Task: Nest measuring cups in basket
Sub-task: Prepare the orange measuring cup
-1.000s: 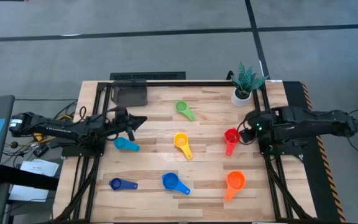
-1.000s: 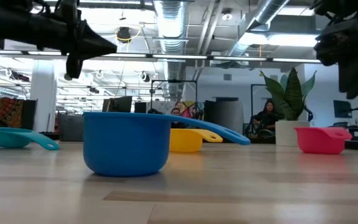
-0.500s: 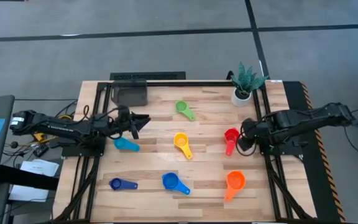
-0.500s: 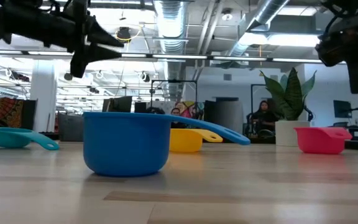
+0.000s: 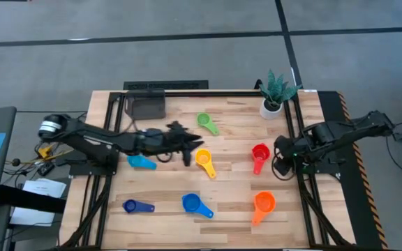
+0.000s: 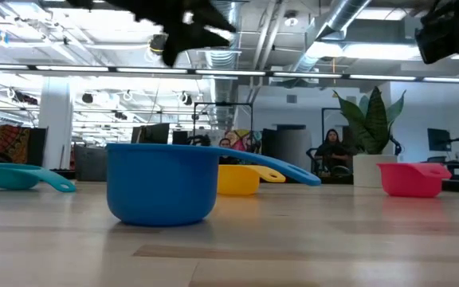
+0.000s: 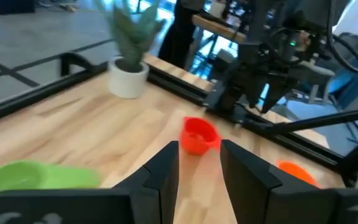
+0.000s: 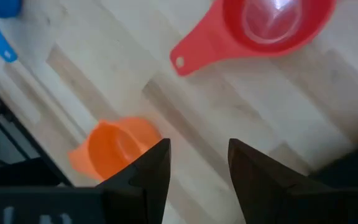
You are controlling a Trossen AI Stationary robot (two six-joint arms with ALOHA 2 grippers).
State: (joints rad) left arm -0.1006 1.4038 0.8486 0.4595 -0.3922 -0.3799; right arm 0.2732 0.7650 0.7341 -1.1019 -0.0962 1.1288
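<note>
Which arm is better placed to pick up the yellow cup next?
Left. The left gripper is open, out over the table beside the yellow cup. The right gripper hangs at the table's right edge, beyond the red cup.

Floor: grey concrete point(image 5: 187, 56) with dark seams.
Ceiling: exposed silver ducts point(image 6: 213, 20), strip lights.
Table: light wooden slats point(image 5: 229, 188).
</note>
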